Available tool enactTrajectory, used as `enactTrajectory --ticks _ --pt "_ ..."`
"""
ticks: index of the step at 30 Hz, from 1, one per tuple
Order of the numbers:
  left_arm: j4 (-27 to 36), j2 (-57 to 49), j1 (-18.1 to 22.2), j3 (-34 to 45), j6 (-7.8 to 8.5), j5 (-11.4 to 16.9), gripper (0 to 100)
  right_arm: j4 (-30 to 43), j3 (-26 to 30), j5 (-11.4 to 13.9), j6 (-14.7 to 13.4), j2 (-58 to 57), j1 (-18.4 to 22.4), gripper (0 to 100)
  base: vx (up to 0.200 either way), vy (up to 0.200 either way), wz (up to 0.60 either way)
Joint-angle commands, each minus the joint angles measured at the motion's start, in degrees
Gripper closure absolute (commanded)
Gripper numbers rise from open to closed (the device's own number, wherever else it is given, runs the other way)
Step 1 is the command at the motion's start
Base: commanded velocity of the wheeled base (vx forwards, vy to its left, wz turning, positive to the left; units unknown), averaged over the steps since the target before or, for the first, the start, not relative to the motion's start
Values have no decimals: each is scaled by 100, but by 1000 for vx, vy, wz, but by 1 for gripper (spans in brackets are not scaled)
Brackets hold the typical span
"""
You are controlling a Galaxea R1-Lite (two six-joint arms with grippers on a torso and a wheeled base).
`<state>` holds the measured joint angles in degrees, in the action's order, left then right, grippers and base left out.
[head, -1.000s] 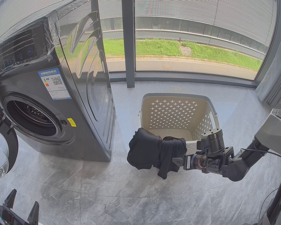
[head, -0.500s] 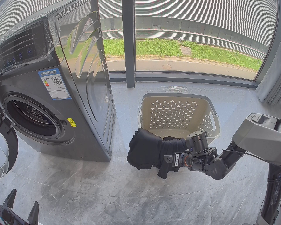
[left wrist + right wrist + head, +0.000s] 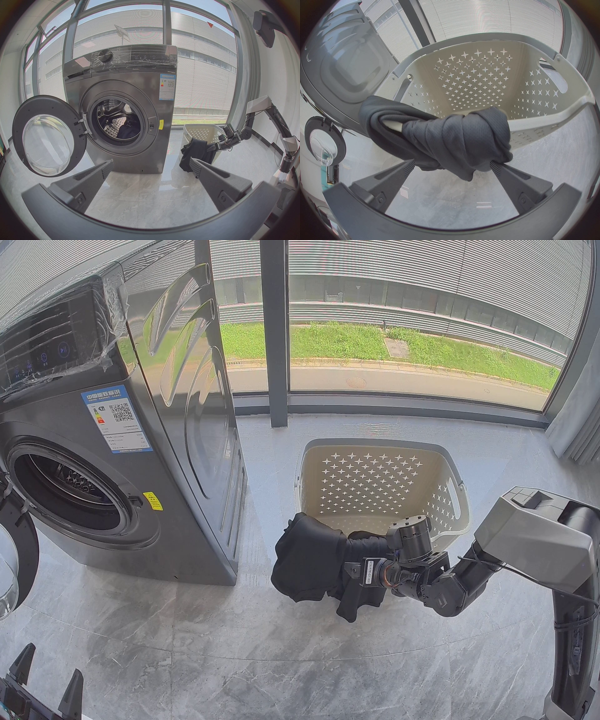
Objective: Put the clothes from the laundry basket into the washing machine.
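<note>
A black garment (image 3: 312, 559) hangs over the near rim of the cream laundry basket (image 3: 381, 490) on the floor. My right gripper (image 3: 350, 573) is pressed up against the garment's right side, level with the rim. Its jaws are open, and the cloth's (image 3: 447, 137) lower fold hangs between the fingertips (image 3: 407, 165) of my right gripper (image 3: 451, 164). The grey washing machine (image 3: 125, 427) stands left of the basket with its round door (image 3: 47, 137) swung open. Dark clothing (image 3: 126, 131) lies in the drum. My left gripper (image 3: 47, 677) is open and raised well above the floor in front of the machine.
A glass wall with a dark pillar (image 3: 275, 334) runs behind the basket. A grey curtain (image 3: 578, 415) hangs at the far right. Bare marble floor (image 3: 250, 652) lies between the machine, the basket and me.
My right arm has moved left along the basket's near rim, bringing its open gripper onto the garment's right side. The garment, basket and left gripper have stayed put.
</note>
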<state>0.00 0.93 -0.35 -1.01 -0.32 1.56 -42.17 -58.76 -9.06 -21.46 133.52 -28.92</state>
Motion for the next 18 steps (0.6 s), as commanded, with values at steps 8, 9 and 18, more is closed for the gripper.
enactTrajectory --ticks 8,9,18 --pt "0 -84 0 101 -12 -7 0 -521 -13 -8 10 297 -9 100 0 0 0" --pt "0 -84 0 101 -12 -7 0 -521 14 -8 10 279 -18 100 0 0 0" --pt "0 -84 0 101 -12 2 0 -494 611 -17 45 -503 9 100 0 0 0"
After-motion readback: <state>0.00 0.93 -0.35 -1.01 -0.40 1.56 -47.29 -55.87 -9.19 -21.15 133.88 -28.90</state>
